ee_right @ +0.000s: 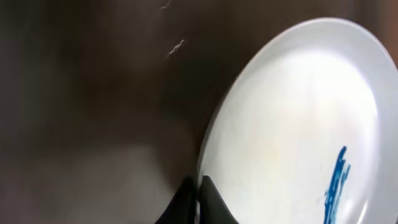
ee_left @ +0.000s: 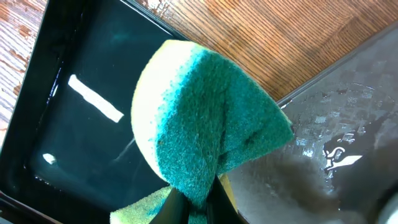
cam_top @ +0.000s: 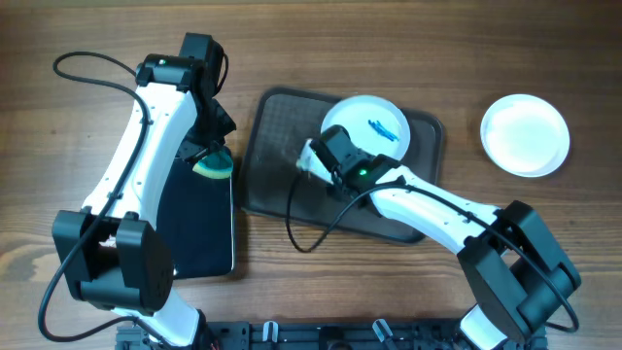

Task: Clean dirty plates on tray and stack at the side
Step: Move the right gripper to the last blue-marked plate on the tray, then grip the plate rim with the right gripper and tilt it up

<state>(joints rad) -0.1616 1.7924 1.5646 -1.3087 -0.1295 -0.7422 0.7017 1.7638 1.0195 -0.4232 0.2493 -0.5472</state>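
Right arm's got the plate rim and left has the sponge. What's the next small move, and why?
Probably open the right gripper and shift it to re-grip the plate on the tray. The right gripper is shut on the plate's rim, the blue smear is unwiped, and the sponge hangs over the glossy black tray.

The tray [cam_top: 272, 165] is a dark grey-brown rectangle with rounded corners, a raised rim and a textured floor that shows wet patches [ee_left: 348, 124]. It lies flat on the worktop [cam_top: 457, 58]. A round white dirty plate [cam_top: 374, 122] sits in its far right part, with a blue scribble [cam_top: 387, 129] right of its middle. The fingers of the right gripper [ee_right: 198, 190] pinch its near left rim. A second plate [cam_top: 525, 134], white and unmarked, rests on the worktop well to the tray's right.
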